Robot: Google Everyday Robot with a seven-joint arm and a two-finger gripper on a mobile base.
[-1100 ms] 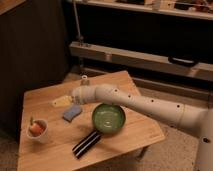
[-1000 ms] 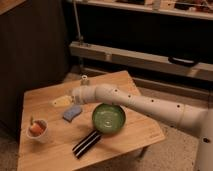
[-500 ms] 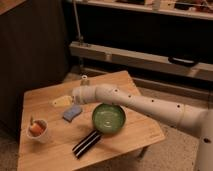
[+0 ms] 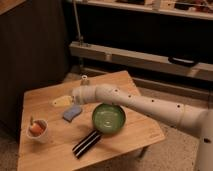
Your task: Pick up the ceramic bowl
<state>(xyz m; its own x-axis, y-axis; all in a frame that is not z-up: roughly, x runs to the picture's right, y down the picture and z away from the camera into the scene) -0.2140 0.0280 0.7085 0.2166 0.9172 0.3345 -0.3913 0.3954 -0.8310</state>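
Observation:
The ceramic bowl (image 4: 108,118) is round, shallow and glossy green with a darker rim. It sits on the wooden table (image 4: 130,137), right of the middle. My white arm reaches in from the right and passes just above the bowl's far rim. The gripper (image 4: 74,96) is at the arm's end, to the left of and behind the bowl, over the table's middle, with pale yellow fingers (image 4: 60,101). It holds nothing that I can see.
A blue object (image 4: 72,112) lies left of the bowl. A flat black bar with pale stripes (image 4: 86,144) lies near the front edge. A white cup (image 4: 38,131) holding something orange stands at the front left. Dark shelving and a rail stand behind the table.

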